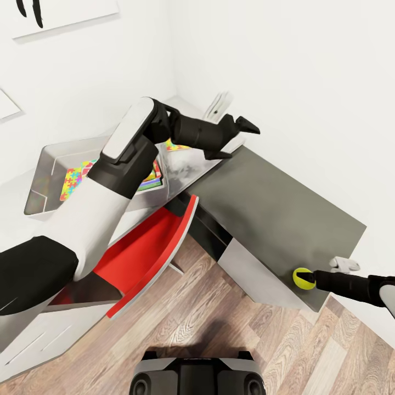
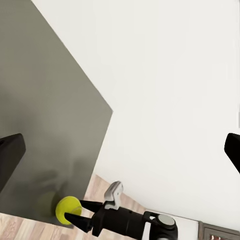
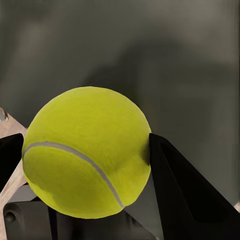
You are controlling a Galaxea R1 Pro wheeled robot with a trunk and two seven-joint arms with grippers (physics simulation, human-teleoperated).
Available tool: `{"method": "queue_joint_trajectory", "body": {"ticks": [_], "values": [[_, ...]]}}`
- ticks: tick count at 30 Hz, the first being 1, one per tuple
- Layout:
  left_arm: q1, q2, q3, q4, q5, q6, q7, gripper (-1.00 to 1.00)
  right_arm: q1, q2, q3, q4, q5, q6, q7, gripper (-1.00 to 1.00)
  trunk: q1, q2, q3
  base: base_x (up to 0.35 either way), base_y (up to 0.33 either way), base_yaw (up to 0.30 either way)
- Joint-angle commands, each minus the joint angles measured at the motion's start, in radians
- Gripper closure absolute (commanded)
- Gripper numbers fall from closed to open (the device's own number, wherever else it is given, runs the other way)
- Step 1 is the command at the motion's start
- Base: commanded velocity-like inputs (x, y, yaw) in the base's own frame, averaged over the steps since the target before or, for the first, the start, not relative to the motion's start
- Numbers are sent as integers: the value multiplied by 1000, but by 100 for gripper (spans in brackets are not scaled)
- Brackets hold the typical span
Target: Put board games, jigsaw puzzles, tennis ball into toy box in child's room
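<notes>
Fingers of our right hand (image 1: pixel 308 278) are pinching the yellow-green tennis ball (image 1: pixel 301 277) at the dark bench (image 1: pixel 274 203) corner; our left hand (image 1: pixel 241 138) is hanging spread, holding nothing.

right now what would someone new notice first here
The yellow-green tennis ball at the near corner of the dark grey desk, gripped by the right tool. Then the red chair under the desk edge, and the left tool open in the air past the grey toy box with bright puzzles inside.
</notes>
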Motion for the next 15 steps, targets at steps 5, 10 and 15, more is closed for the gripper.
{"method": "queue_joint_trajectory", "body": {"ticks": [5, 10, 15], "values": [[25, 7, 5, -46, 10, -1, 12, -100, 0, -2, -1, -1, -14, 4, -13, 100, 1, -2, -1, 0, 0, 0], [70, 22, 11, -108, 10, -1, 12, -100, 0, -5, -3, -1, -14, 4, -12, 100, 1, -2, -1, 0, 0, 0], [136, 68, 27, -213, 11, -2, 12, -100, 0, -14, -33, -2, -18, 4, -7, 100, 1, -2, -1, 0, 0, 0]]}}
